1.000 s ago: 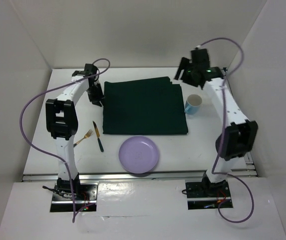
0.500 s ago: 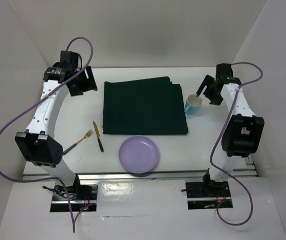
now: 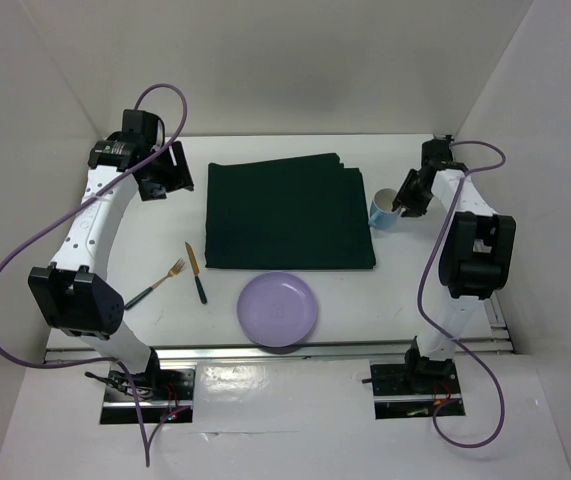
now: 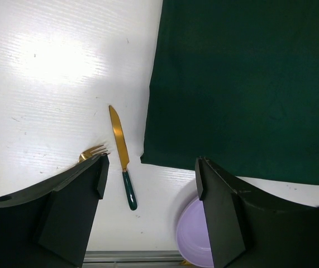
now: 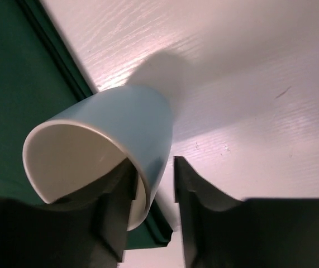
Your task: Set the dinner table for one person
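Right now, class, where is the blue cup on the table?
In the top view the blue cup stands on the table's right side, against the green mat's right edge, with the right gripper straddling its rim.

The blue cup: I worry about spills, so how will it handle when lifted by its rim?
The cup looks rigid and glazed, so probably slippery. The right gripper straddles one wall only, so it may tilt. It appears empty.

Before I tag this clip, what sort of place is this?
Probably a robot test cell, not a dining room: bare white walls enclose a railed white dinner table, with two arms bolted at its near edge.
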Controlling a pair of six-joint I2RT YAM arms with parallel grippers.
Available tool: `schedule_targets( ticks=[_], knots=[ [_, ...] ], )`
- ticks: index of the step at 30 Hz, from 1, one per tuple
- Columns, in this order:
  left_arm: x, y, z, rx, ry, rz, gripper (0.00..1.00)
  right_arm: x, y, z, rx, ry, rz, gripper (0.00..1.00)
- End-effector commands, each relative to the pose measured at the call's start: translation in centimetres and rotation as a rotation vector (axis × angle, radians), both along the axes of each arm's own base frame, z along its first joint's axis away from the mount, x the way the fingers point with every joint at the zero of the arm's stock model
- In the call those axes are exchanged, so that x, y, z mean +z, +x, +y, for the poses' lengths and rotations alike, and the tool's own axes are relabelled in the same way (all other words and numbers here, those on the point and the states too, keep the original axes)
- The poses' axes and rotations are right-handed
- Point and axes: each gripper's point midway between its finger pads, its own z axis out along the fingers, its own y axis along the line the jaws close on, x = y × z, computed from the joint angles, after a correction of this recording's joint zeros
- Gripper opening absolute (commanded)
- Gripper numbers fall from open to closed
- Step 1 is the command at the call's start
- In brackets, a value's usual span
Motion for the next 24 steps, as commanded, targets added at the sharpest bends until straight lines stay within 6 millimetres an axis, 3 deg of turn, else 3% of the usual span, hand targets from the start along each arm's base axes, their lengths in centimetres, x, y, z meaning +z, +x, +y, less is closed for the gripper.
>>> schedule_targets(
  ticks=[1,5,9,10,12,13,14,16,17,24],
  knots=[
    [0.7,0.1,0.0,-0.02,0.009,-0.029,0.8,0.7,1.5,-0.3,0.0,0.001,-0.051,0.39],
    [1.1,0.2,0.0,-0.02,0.009,-0.038,0.8,2.6,2.1,-1.4,-0.029,-0.053,-0.082,0.02],
    [1.1,0.1,-0.1,-0.026,0.001,-0.045,0.8,7.8,3.3,-1.0,-0.037,-0.142,-0.181,0.0],
    [0.9,0.2,-0.3,-0.032,-0.006,-0.044,0.8,9.9,3.7,0.4,-0.001,-0.154,-0.219,0.0],
    [1.0,0.3,-0.7,-0.034,-0.033,-0.061,0.8,11.9,4.3,2.3,0.035,-0.158,-0.262,0.0],
    [0.9,0.0,-1.0,-0.033,-0.048,-0.064,0.8,11.7,4.6,3.4,0.059,-0.155,-0.245,0.0],
    [0.9,0.4,-1.0,-0.033,-0.049,-0.078,0.8,13.4,5.6,5.5,0.097,-0.149,-0.289,0.0],
    [0.7,0.0,-1.4,-0.049,-0.069,-0.076,0.8,13.4,6.4,7.4,0.135,-0.144,-0.279,0.0],
    [0.7,0.0,-1.6,-0.048,-0.082,-0.075,0.8,13.3,8.0,8.6,0.152,-0.15,-0.283,0.0],
    [0.4,-1.4,-1.8,-0.068,-0.089,-0.071,0.82,11.5,13.8,11.7,0.17,-0.1,-0.291,0.0]
  ],
)
